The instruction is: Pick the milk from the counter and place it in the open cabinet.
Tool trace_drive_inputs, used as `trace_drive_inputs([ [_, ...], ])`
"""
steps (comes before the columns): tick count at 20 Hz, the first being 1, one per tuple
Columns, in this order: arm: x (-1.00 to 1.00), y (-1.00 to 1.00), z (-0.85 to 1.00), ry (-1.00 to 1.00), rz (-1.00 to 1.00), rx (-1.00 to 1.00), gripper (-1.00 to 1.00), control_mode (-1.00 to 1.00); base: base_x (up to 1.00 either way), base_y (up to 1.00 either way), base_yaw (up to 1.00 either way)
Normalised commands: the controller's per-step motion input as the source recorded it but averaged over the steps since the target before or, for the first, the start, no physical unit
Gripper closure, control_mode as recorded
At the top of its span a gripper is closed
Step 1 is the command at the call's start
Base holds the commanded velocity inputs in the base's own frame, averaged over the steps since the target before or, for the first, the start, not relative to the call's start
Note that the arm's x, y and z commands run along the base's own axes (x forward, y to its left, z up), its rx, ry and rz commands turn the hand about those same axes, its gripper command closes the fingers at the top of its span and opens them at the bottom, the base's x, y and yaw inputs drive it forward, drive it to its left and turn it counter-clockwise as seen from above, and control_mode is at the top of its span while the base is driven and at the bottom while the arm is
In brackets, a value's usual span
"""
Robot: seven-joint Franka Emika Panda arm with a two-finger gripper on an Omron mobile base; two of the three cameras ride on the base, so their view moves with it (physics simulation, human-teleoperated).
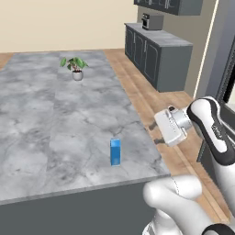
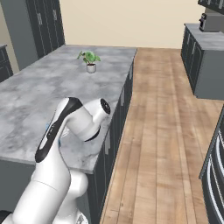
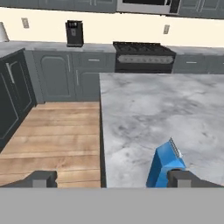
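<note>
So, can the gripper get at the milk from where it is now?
Probably yes. The gripper hangs beside the counter edge, apart from the upright milk, and nothing stands between them; the plant is far off.

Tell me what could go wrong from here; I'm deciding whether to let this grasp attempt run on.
1. The milk stands near the counter edge; a sideways nudge could tip it or push it off.
2. In the hand view the gripper is off-centre: one fingertip overlaps the carton while the gap faces the floor, so closing now would likely miss.
</note>
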Motion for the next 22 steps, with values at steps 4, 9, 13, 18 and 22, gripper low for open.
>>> trace_drive_inputs([
  [4,-0.06,0.00,-0.45,0.00,0.04,-0.02,-1.00,-1.00,0.00,0.00,0.00],
  [9,0.00,0.02,-0.55,0.00,0.01,0.00,-1.00,-1.00,0.00,0.00,0.00],
  [13,0.04,0.03,-0.56,0.03,0.00,0.00,-1.00,-1.00,0.00,0.00,0.00],
  [18,0.34,0.04,-0.33,0.04,0.00,0.00,-1.00,-1.00,0.00,0.00,0.00],
  [22,0.43,0.14,-0.01,0.01,-0.03,0.00,-1.00,-1.00,0.00,0.00,0.00],
])
